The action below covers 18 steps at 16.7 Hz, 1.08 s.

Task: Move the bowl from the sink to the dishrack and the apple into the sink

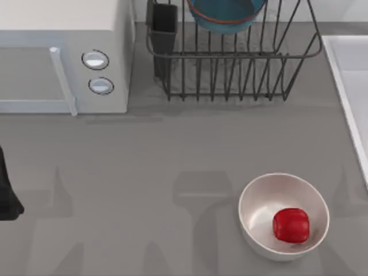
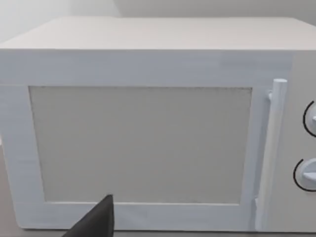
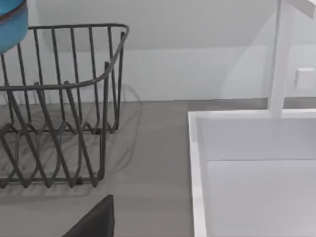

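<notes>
The microwave (image 1: 63, 54) is the biggest thing, a white box at the table's (image 1: 144, 172) back left. The left wrist view shows its whole door, its long handle (image 2: 269, 153) and two round knobs (image 2: 308, 173) from the front.

The dishrack (image 1: 230, 63) is next, made of thin dark bars, at the back in the middle, with a dark cup (image 1: 163, 34) at its left corner. The right wrist view shows its end bars from the side.

The sink (image 1: 351, 86) is pale white with a raised rim, at the right edge. The right wrist view shows its inside and a white post (image 3: 279, 59) behind it.

The teal bowl (image 1: 224, 14) with an orange band sits in the dishrack.

A white bowl (image 1: 283, 215) sits near the front right. The apple (image 1: 290, 225), red, shiny and a bit blocky, lies inside it.

A dark piece of the left arm (image 1: 7, 192) is at the left edge. I cannot tell how either claw is set.
</notes>
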Motion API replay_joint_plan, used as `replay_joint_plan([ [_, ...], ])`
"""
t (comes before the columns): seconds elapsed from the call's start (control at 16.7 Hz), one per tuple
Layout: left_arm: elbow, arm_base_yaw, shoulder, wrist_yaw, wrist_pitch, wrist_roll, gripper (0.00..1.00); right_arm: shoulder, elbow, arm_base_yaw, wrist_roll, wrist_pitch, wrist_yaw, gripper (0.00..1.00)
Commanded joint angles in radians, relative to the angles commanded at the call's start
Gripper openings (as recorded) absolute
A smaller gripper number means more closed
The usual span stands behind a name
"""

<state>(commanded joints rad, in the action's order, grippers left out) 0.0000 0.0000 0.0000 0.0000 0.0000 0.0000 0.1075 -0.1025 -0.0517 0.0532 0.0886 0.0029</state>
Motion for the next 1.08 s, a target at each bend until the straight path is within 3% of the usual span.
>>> replay_joint_plan([
  [0.24,0.0,0.0,0.0,0.0,0.0,0.0,1.0,0.274,-0.214,-0.114,0.115,0.194,-0.001,1.0],
  [0.78,0.0,0.0,0.0,0.0,0.0,0.0,1.0,1.178,-0.771,-0.423,0.435,0.737,-0.014,1.0],
  [1.08,0.0,0.0,0.0,0.0,0.0,0.0,1.0,1.475,-0.999,-0.542,0.552,0.934,-0.008,1.0],
])
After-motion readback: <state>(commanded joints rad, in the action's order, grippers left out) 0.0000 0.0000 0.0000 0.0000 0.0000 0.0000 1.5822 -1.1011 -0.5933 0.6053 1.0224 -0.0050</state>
